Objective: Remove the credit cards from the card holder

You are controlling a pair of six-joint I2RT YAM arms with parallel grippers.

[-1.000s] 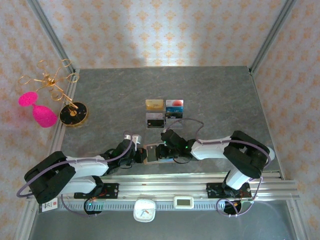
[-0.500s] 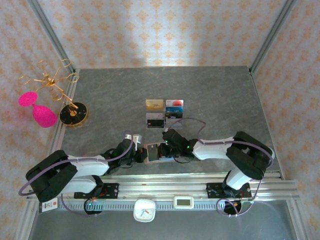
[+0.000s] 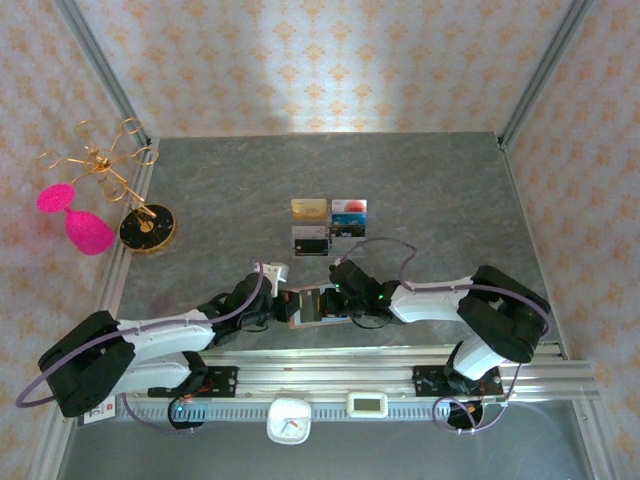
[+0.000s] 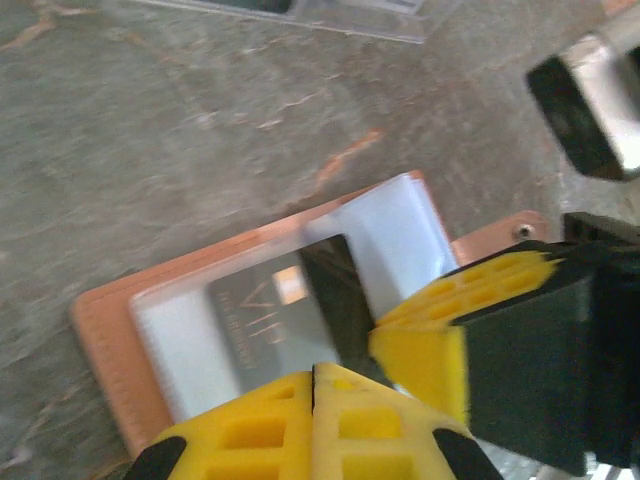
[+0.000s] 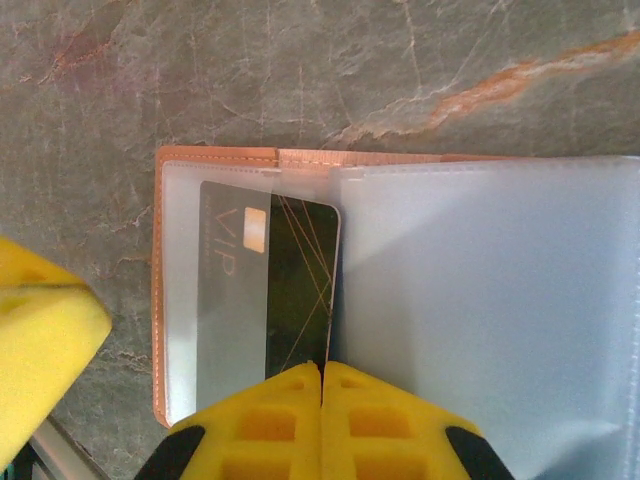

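Right pincer (image 5: pixel 320 376) grips the black VIP card (image 5: pixel 300 290), half-sleeved in the card holder (image 5: pixel 480 320). Left pincer (image 4: pixel 313 380) clenched alongside; acrylic stand (image 3: pixel 328 226) behind.

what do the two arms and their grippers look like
The left arm and right arm have white links, bulky black joints and a thin lilac cable looping alongside. The left gripper and right gripper have black bodies and yellow fingers with a waffle grid.
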